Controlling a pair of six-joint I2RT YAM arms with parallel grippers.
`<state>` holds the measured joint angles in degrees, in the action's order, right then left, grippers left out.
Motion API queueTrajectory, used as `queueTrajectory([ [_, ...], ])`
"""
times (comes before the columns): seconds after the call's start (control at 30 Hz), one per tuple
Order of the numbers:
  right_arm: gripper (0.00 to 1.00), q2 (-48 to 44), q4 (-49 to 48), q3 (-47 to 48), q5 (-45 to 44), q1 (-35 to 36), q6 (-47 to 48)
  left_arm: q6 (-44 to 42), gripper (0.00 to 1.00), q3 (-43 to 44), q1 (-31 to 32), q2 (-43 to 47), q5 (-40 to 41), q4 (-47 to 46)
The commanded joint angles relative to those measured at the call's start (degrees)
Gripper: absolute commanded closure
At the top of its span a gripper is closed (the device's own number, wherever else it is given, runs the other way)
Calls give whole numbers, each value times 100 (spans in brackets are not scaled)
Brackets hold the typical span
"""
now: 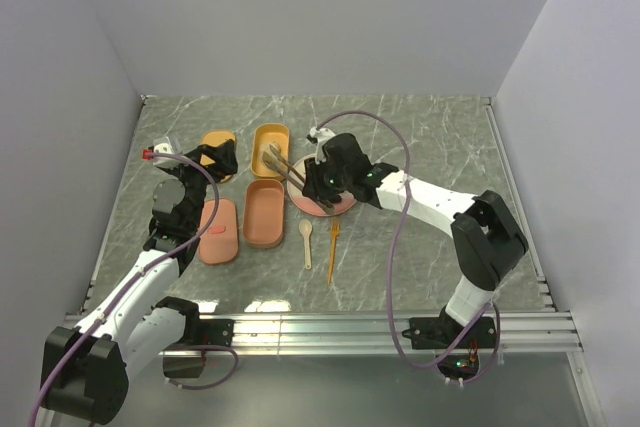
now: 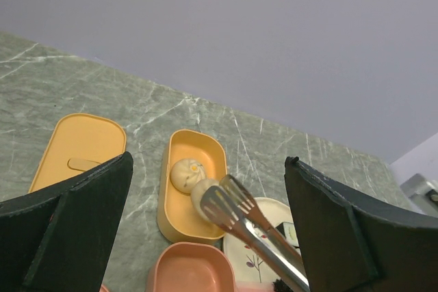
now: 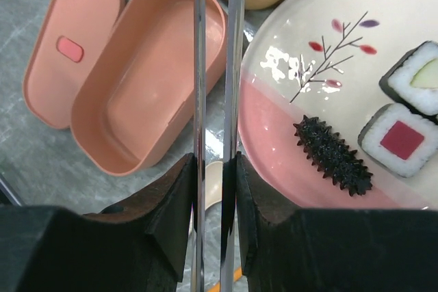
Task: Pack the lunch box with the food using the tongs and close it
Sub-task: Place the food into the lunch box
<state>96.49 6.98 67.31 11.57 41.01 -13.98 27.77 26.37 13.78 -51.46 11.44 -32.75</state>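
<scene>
Grey-green marble table [image 1: 430,147], white walls around. Nearest the arms lie a beige spoon [image 1: 306,237] and an orange fork [image 1: 334,247]. Just beyond, the right gripper [image 3: 213,169] clamps the tongs [image 3: 199,66] narrow between its fingers, beside the plate [image 3: 287,135] with two sushi rolls [image 3: 400,140] and a dark spiky piece [image 3: 333,155]. The tongs reach away past the pink lunch box [image 3: 147,94] to the orange tray [image 2: 171,217], their tips at a beige ball [image 2: 203,193]; another ball [image 2: 186,172] lies inside. The left gripper [image 1: 218,160] hovers wide apart, holding nothing, well left of the tongs.
</scene>
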Motion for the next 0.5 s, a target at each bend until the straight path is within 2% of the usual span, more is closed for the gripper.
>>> queueTrajectory([
  [0.0,67,63,-180,335,126,38,79,0,1,-9,-16,93,-28,-205],
  [0.2,66,230,-92,415,100,38,79,9,0,-9,-16,84,-19,-196],
  [0.47,57,169,-136,344,29,38,88,0,1,-9,-16,84,-19,-196],
])
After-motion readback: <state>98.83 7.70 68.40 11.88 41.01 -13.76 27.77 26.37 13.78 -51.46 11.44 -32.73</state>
